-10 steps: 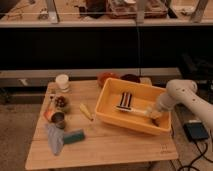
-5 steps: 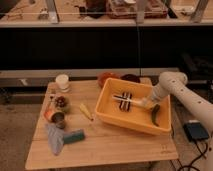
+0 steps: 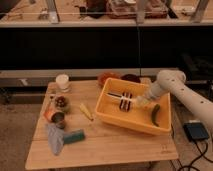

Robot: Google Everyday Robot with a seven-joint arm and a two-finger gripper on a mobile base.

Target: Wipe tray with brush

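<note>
Gripper [image 3: 141,102] inside large yellow-orange rectangular plastic tray [image 3: 112,116] clasped slim cream-handled brush [image 3: 119,96] over short dark striped block [image 3: 125,104].

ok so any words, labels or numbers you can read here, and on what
None can be read.
Small mark on the table, near its front right corner: too small to read.
White cup and tray: no legible print.
The gripper, down in the tray at the brush, shows no readable label.

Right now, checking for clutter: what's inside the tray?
The tray holds a striped block, a green curved piece and the brush, the gripper at its handle. The floor beneath them is hidden.
</note>
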